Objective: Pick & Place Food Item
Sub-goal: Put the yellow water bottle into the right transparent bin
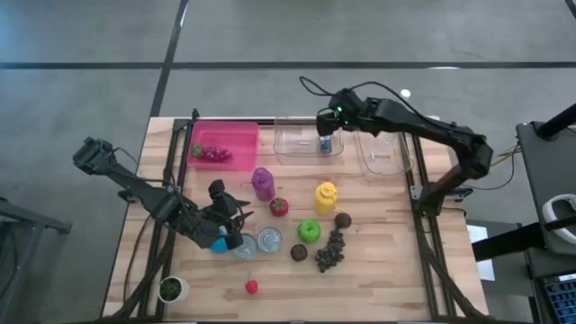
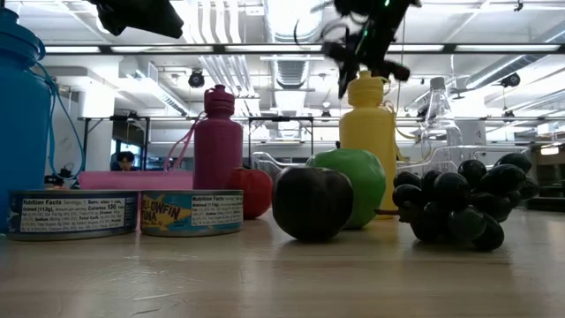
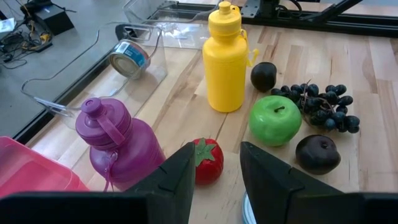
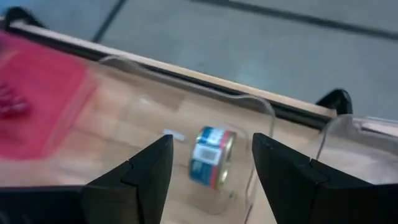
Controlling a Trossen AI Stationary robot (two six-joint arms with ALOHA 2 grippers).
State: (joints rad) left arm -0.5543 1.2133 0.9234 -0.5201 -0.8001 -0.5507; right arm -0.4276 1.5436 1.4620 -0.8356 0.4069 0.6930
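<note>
A tin can (image 4: pixel 211 158) lies on its side in a clear tray (image 1: pixel 299 142) at the table's far edge; it also shows as the can (image 3: pixel 129 58) in the left wrist view. My right gripper (image 4: pixel 211 140) hangs open above the can without touching it, seen as the right gripper (image 1: pixel 326 135) from above. My left gripper (image 1: pixel 236 218) stands open over the table's near left part, nothing between its fingers, pointing toward a red tomato (image 3: pixel 208 160) on the wood.
A pink bin (image 1: pixel 223 144) with red grapes stands left of the clear tray, a second clear tray (image 1: pixel 385 151) to its right. Mid-table: purple bottle (image 1: pixel 263 183), yellow bottle (image 1: pixel 325 197), green apple (image 1: pixel 309 230), dark grapes (image 1: pixel 331 252), plum (image 1: pixel 299 253), two cans (image 1: pixel 270 239).
</note>
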